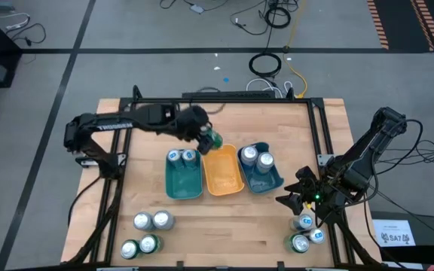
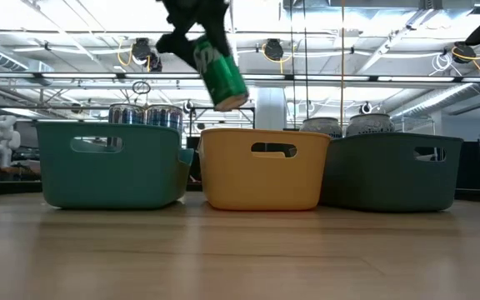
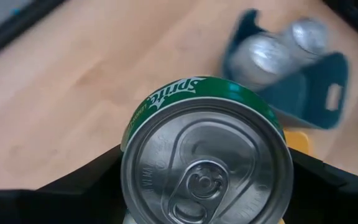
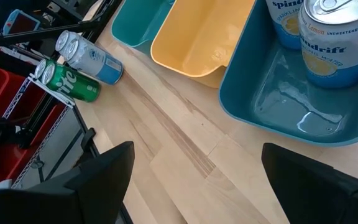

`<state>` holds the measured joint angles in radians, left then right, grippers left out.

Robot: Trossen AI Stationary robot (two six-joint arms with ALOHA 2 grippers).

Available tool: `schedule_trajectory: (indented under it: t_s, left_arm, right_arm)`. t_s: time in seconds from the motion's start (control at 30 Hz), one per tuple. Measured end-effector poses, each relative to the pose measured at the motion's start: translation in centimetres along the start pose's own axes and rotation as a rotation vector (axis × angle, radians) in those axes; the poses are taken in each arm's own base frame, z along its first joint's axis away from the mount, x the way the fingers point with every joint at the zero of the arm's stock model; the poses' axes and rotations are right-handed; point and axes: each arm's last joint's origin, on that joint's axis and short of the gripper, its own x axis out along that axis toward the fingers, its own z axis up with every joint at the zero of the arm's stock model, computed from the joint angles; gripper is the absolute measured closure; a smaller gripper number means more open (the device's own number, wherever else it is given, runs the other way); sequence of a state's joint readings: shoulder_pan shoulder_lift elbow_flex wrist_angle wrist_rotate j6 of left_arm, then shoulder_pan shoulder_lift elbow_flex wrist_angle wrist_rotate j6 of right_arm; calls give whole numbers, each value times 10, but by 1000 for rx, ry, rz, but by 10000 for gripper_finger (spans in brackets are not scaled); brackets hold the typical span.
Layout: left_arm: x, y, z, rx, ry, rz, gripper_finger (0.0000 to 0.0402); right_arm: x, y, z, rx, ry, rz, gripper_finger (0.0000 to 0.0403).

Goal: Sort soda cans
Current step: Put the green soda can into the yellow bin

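Note:
My left gripper is shut on a green soda can, which hangs in the air over the far end of the yellow tray. In the low view the green can tilts above the yellow tray. The teal tray holds two cans, and the blue tray holds two more. Several cans stand at the near left, three at the near right. My right gripper is open and hovers by the near-right cans, touching nothing. My left gripper pinches the green can by its side wall, with one finger on each side. The can's silver top faces back toward the wrist, so the fingers lie along the can. It is lifted clear and tilted, its bottom end lowest.
The three trays sit side by side mid-table, long sides touching or nearly so. A black frame rail runs along the table's edges. Bare wood lies between the two near groups of cans. Cables lie on the floor beyond the far edge.

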<state>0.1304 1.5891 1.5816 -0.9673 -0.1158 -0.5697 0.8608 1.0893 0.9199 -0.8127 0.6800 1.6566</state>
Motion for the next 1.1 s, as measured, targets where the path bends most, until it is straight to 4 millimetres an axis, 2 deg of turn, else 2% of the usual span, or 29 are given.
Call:
schedule_trajectory:
  t_s: [0.27,0.47,0.8,1.1]
  left_arm:
    - [9,-40,-17,22,26,-8,87]
    - [36,-57,-15,28,67,21,87]
    - [87,-58,-19,47,201,138,87]
    - [115,-58,-30,46,287,198,79]
  right_arm:
    - [0,0,0,0,4,0,57]
    - [0,0,0,0,5,0,57]
    - [0,0,-2,-18,60,-4,57]
    - [0,0,-2,-21,60,-4,57]
